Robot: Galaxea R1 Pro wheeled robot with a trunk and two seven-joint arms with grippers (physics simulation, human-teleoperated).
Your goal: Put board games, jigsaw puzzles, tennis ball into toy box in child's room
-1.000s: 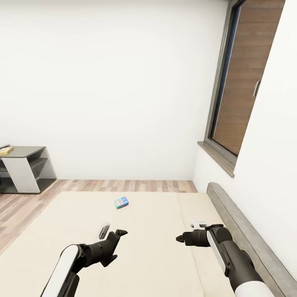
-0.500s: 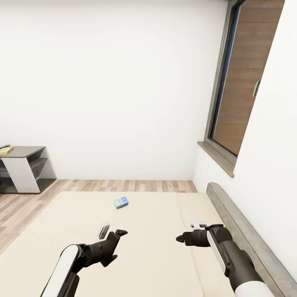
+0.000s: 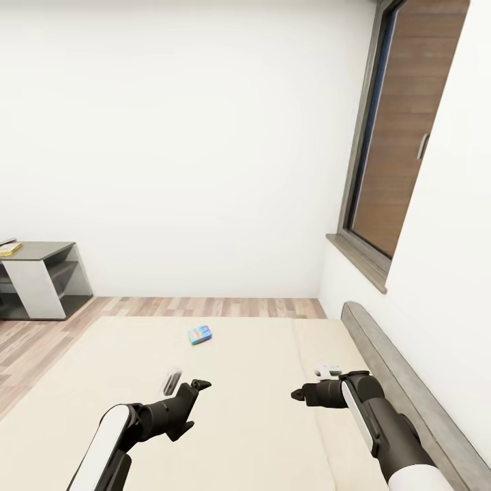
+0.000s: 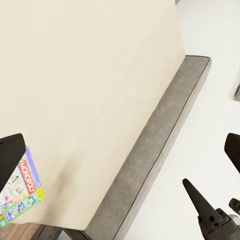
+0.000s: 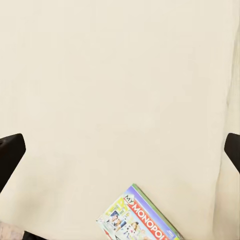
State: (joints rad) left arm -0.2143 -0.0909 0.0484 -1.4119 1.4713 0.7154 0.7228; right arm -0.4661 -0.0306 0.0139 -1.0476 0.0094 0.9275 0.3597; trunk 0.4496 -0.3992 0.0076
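Head view: the robot faces a cream-covered bed (image 3: 239,409) that fills the near floor area, with a grey padded headboard (image 3: 402,389) along its right side against the white wall. One board game (image 3: 200,334), a small blue-and-green box, lies flat on the far part of the bed, just left of centre and close to the far edge. Something grey and blurred shows just beyond the left gripper; what it is cannot be told. The board game is well apart from both grippers.

The left gripper (image 3: 194,390) hangs low over the near left part of the bed, fingers spread wide with nothing between them. The right gripper (image 3: 300,394) hangs over the near right part of the bed, pointing left; the wrist picture shows its fingertips at opposite edges, so the jaws stand wide and empty. A small white object (image 3: 328,371) shows just beyond the right wrist; its nature is unclear.

Left wrist view: bed cover, grey headboard and white wall, with a corner of the board game (image 4: 20,192), Monopoly lettering legible. Right wrist view: the same box (image 5: 140,216) flat on the cover.

Far left, on the wood floor (image 3: 41,334), stands a grey shelf unit (image 3: 41,279) bearing a yellow item. A dark-framed window (image 3: 402,129) sits in the right wall
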